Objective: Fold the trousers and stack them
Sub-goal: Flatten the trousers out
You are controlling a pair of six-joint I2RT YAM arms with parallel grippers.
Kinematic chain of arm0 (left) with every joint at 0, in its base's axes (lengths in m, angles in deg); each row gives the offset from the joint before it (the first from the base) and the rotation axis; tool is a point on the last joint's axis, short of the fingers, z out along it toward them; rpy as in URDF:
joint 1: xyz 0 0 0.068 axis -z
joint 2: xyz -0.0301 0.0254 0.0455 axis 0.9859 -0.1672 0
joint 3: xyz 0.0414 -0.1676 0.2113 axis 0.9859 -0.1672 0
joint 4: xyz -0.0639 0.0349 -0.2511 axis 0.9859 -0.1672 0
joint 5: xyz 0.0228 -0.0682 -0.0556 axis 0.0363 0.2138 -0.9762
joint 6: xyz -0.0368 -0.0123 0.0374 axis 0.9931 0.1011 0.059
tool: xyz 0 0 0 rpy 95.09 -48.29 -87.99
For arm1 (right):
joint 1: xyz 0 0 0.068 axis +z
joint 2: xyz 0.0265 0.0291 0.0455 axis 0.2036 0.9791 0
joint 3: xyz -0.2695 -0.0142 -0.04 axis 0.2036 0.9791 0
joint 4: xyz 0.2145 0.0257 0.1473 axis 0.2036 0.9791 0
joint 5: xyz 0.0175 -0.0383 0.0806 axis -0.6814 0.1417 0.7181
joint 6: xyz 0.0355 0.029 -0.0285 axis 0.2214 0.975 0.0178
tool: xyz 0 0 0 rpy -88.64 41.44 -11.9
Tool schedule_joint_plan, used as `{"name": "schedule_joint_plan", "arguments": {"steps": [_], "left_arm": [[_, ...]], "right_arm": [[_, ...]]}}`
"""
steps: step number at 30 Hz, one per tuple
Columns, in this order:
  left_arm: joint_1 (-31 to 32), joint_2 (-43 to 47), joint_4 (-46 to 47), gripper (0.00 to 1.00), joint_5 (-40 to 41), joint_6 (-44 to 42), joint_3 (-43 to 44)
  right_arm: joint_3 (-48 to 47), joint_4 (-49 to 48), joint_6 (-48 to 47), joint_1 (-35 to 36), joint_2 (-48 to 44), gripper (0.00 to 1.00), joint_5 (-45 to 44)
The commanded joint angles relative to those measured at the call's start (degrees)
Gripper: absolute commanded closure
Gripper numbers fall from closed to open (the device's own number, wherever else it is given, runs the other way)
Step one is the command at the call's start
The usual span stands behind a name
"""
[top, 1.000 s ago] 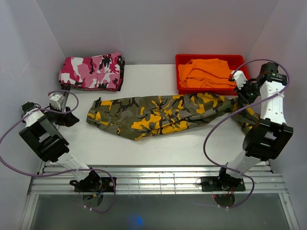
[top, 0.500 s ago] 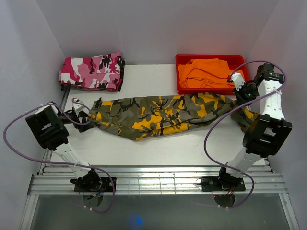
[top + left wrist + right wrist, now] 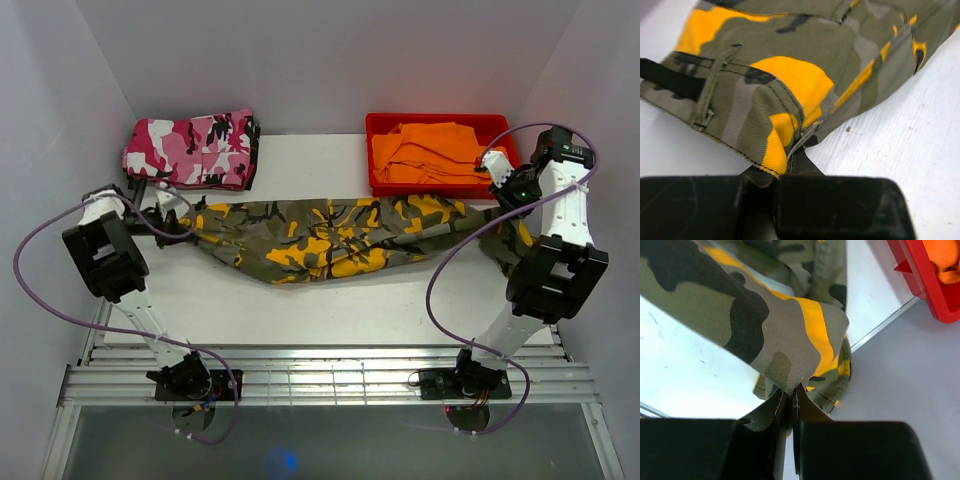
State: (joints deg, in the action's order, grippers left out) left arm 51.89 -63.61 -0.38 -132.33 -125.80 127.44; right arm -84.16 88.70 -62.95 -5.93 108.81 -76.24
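The trousers (image 3: pixel 330 235), in olive, orange-yellow and black camouflage, stretch across the middle of the table from left to right. At their left end my left gripper (image 3: pixel 185 228) is shut on the waistband corner (image 3: pixel 771 150), where a belt loop (image 3: pixel 715 85) shows. My right gripper (image 3: pixel 503 190) is shut on a leg end (image 3: pixel 790 365) at the far right and holds it lifted. A further piece of leg (image 3: pixel 512 245) hangs down by the table's right edge.
Folded pink, white and black camouflage trousers (image 3: pixel 192 150) lie at the back left. A red tray (image 3: pixel 385 125) at the back right holds a plain orange garment (image 3: pixel 432 155). The enclosure walls stand close on both sides.
My left arm swung in from the left side to the waistband and its gripper closed on the cloth. The trousers shifted slightly toward the back. The right gripper kept its hold.
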Motion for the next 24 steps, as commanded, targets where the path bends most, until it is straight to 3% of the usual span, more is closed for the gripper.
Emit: {"name": "schedule_joint_plan", "arguments": {"steps": [1, 2, 6, 8, 9, 11, 13, 16, 20, 24], "left_arm": [[-2.53, -0.12, -10.75, 1.0, -2.08, 15.69, 14.82], [-2.53, -0.73, -10.84, 1.0, 0.45, 28.2, 17.75], [-2.53, -3.46, -10.66, 1.0, 4.6, 44.3, 25.42], [-2.45, -9.76, -9.35, 1.0, 5.91, 54.2, 29.8], [-2.45, -13.18, -10.82, 1.0, 5.92, 63.83, 32.26], [-3.23, -20.76, -10.84, 1.0, 4.44, 72.42, 35.7], [-4.37, -21.83, -6.65, 1.0, -1.34, 80.56, 34.67], [-4.82, -20.7, 5.56, 1.0, -2.08, 94.53, 30.8], [-4.47, -20.6, 12.36, 1.0, -0.76, 103.73, 28.94], [-4.91, -20.52, 12.19, 1.0, -1.54, 106.64, 29.3]], "right_arm": [[-0.68, 0.06, -5.25, -0.7, -1.57, 0.92, -5.96], [-0.42, -0.55, -7.88, -1.05, -1.39, 0.92, -8.32], [0.02, -2.93, -11.33, -1.84, 3.25, 0.92, -14.56], [0.29, -3.54, -10.2, -1.49, 8.35, 0.92, -17.55], [0.46, -4.07, -9.06, -0.71, 10.36, 0.92, -18.7], [0.55, -5.04, -6.95, 0.0, 15.29, 0.92, -20.11], [2.12, -6.88, -4.66, 0.71, 17.67, 0.92, -20.64], [5.8, -10.13, -4.39, 1.41, 17.42, 0.92, -21.61], [7.93, -13.04, -4.83, 1.85, 16.54, 0.92, -22.49], [2.67, -7.18, -4.65, 1.76, 15.75, 0.92, -18.55]]}}
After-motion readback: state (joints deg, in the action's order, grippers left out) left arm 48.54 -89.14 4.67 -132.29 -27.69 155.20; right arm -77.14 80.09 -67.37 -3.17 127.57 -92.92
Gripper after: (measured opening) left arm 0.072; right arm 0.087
